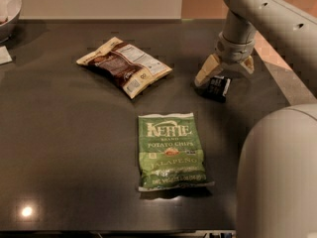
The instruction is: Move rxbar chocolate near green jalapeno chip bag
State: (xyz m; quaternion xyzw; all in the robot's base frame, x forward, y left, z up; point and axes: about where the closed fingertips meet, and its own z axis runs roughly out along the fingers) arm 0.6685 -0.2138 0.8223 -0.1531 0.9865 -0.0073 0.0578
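The rxbar chocolate [218,88] is a small black wrapper with white lettering, lying on the dark table at the right. My gripper [224,76] hangs right over it, open, with one tan finger [206,71] to the bar's left and the other [247,64] to its right; the bar's top edge shows between the fingers. The green jalapeno chip bag [170,150] lies flat in the middle front of the table, well below and left of the bar.
A brown-and-cream chip bag [124,66] lies at the back centre-left. A bowl [9,11] sits at the far left corner with a small white item [4,55] beside it. The table's right edge [277,81] runs close to the bar. My arm's bulky body [280,177] fills the lower right.
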